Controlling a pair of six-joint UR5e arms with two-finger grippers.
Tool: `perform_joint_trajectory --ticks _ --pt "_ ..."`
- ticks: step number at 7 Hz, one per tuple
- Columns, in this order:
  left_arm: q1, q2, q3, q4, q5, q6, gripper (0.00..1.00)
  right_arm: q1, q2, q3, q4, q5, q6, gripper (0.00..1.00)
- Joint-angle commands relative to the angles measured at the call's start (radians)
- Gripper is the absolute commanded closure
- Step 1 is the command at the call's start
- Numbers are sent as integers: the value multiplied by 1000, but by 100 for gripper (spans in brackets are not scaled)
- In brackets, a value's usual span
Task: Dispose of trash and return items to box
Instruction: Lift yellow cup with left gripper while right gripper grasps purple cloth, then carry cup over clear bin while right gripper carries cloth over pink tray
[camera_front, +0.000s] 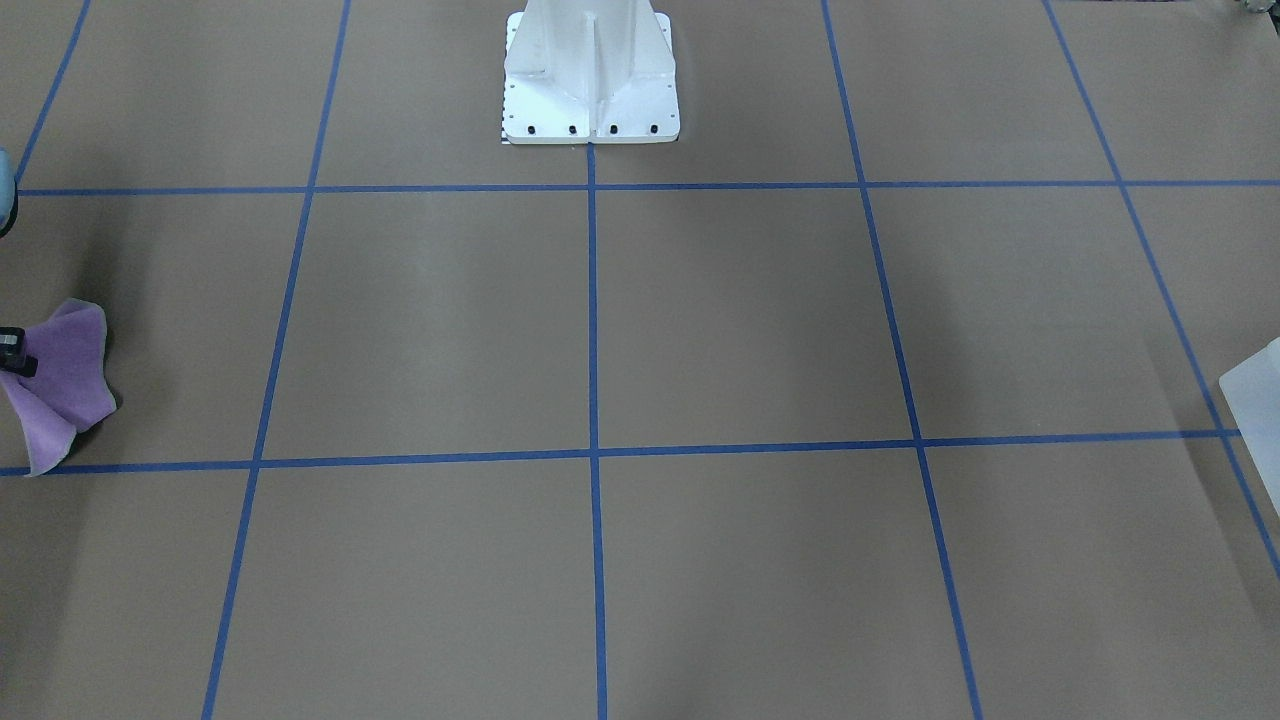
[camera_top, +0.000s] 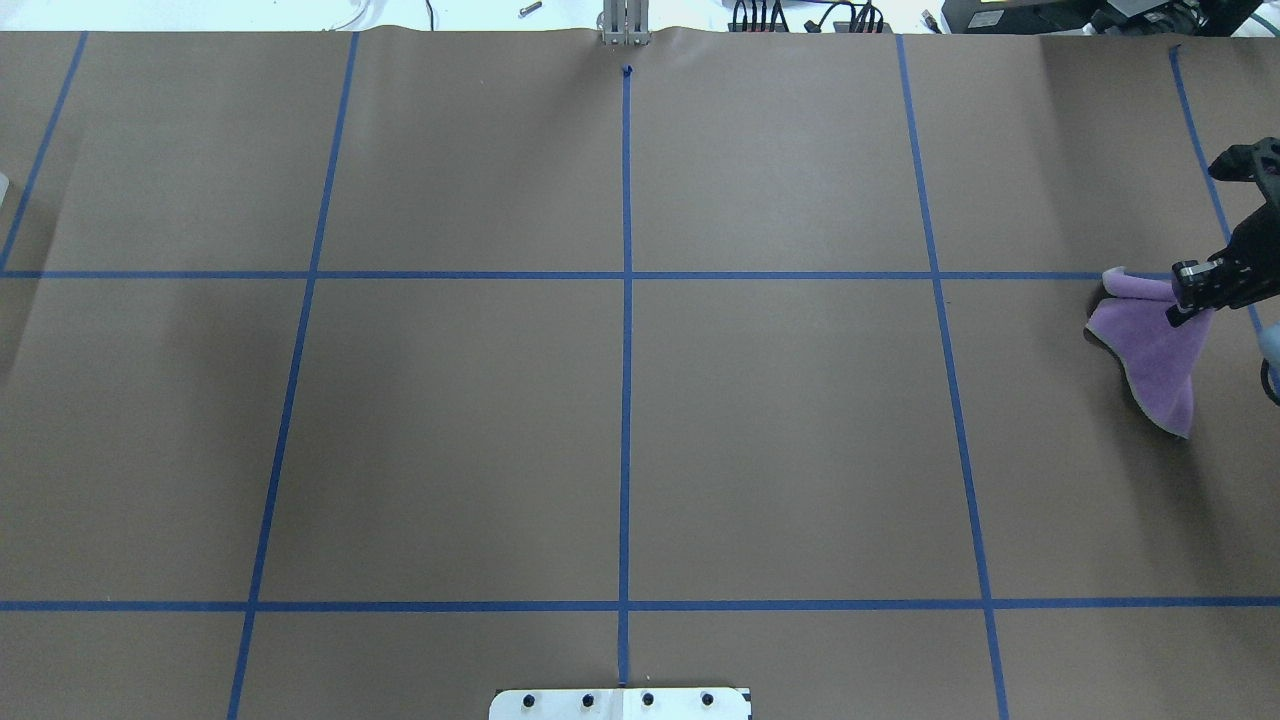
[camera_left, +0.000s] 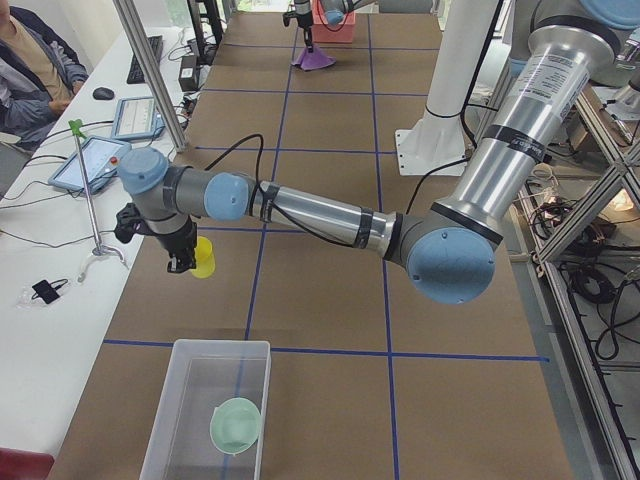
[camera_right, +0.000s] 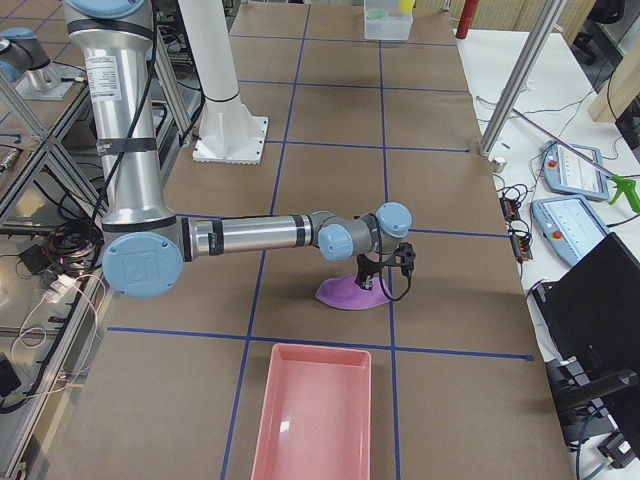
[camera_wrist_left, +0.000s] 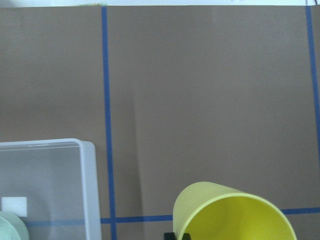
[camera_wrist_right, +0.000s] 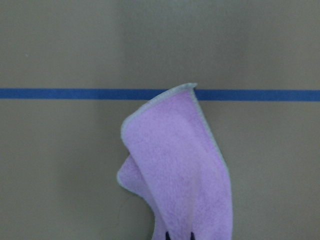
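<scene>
My left gripper (camera_left: 184, 262) is shut on a yellow cup (camera_left: 204, 258) and holds it above the table, beyond the box. In the left wrist view the cup (camera_wrist_left: 232, 215) fills the lower right. The box (camera_left: 205, 410) is frosted translucent plastic and holds a pale green bowl (camera_left: 237, 425). The box's corner also shows in the left wrist view (camera_wrist_left: 60, 170). My right gripper (camera_top: 1195, 290) is shut on a purple cloth (camera_top: 1150, 345) at the table's far right. One corner is lifted and the rest drapes onto the table. The cloth hangs down in the right wrist view (camera_wrist_right: 180, 170).
A pink tray (camera_right: 315, 415) lies at the right end of the table, near the cloth. The white robot base plate (camera_front: 590, 110) stands at the middle of the robot's side. Blue tape lines grid the brown table. An operator and tablets sit along the far side.
</scene>
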Motion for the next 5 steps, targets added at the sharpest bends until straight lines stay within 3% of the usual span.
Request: perform_joint_trajectory --ticks 1,3,4,5 --pt "-57 0 226 -175 2 145 100 116 -5 132 -134 44 -35 100" --pt "-62 0 392 -359 7 169 100 297 55 242 -578 -21 -418 100" --pt "-61 -2 429 -394 31 169 100 364 132 242 -728 -113 -558 100" --pt "-60 -2 454 -397 48 167 100 414 137 239 -778 -135 -631 100"
